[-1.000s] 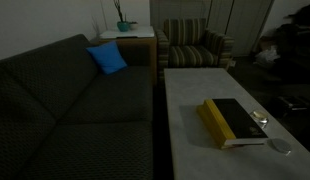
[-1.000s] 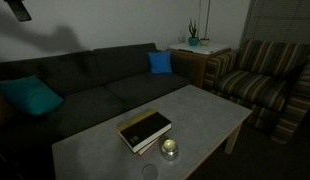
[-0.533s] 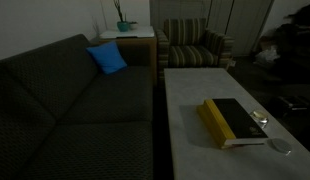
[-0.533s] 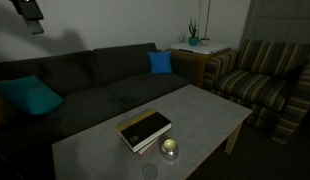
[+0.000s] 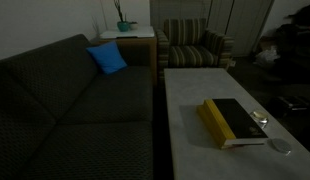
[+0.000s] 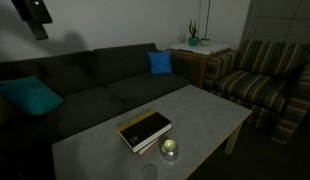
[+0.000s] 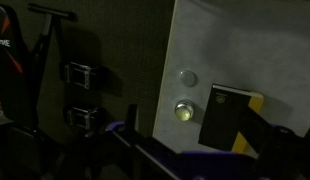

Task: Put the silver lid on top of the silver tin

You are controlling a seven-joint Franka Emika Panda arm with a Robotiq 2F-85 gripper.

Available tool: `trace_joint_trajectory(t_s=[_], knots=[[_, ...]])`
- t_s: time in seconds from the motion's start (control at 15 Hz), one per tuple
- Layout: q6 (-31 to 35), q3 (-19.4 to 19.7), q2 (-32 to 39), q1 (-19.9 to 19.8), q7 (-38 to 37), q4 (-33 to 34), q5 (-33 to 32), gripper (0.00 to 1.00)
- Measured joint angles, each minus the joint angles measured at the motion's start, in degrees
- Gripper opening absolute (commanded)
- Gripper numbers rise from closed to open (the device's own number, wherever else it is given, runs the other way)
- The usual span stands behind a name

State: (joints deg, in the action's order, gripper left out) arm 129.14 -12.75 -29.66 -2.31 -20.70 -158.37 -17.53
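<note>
Gripper [image 6: 39, 28], dim and cut off at the frame edge, is shown released, with nothing grasped. Silver lid [image 7: 187, 77] lies well below the jaws, near but apart from silver tin [image 7: 183, 111], which lies just beside a book [image 7: 227, 115].

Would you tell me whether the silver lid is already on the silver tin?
No, the silver lid lies on the table, apart from the silver tin.

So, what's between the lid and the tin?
Nothing. In the wrist view only bare table shows between the lid and the tin; the book lies beside the tin, not between them.
</note>
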Motion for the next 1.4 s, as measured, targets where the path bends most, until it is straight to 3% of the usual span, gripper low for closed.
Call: trace_joint_trajectory(t_s=[0.4,0.67,1.4], knots=[[8.93,10.62,17.92,-0.84,16.17,4.07,0.47,1.00],[9.27,13.67,30.87,-0.66,25.84,10.97,7.69,1.00],[9.26,13.67,29.52,-0.33,25.35,10.66,7.23,1.00]])
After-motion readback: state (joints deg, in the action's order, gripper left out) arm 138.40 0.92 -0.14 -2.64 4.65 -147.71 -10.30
